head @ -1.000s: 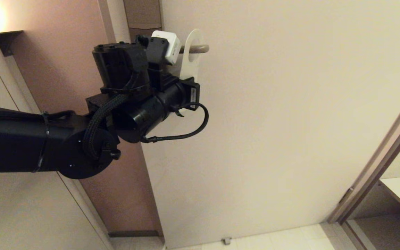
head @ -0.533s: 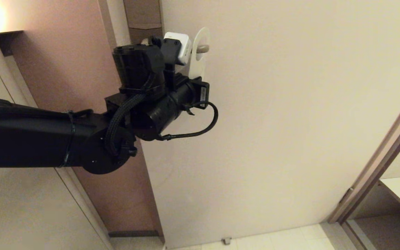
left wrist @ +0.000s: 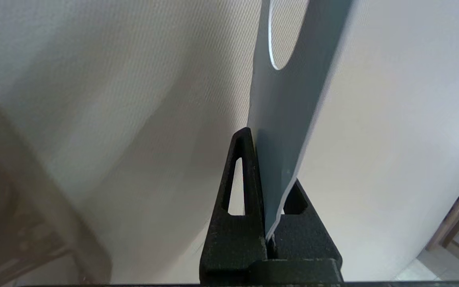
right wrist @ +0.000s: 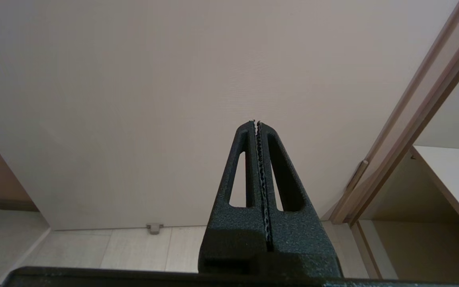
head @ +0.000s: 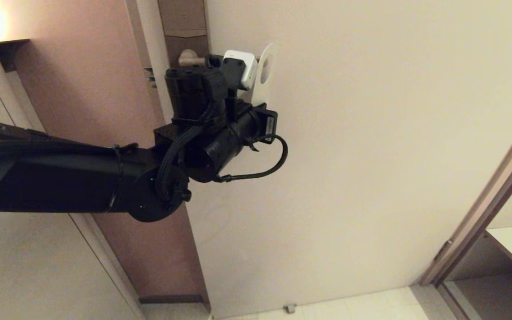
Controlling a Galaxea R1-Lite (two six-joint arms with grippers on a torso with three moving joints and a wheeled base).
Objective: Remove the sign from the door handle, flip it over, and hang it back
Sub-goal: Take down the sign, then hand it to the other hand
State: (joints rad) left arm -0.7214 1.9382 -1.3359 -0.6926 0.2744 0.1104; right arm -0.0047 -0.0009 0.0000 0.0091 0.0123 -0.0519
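We are pinching the sign (left wrist: 289,119) in our closed left hand (left wrist: 271,191) beside the door (head: 371,155), our right hand (right wrist: 258,167) sitting closed and empty.

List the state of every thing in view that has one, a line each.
sign: off the handle, oval hole empty, held edge-on near the door.
door handle: bare, mostly hidden behind the left arm.
left end effector: shut on the sign's lower end.
right end effector: shut, empty, pointing at the door away from the handle.
door: open at its left edge.
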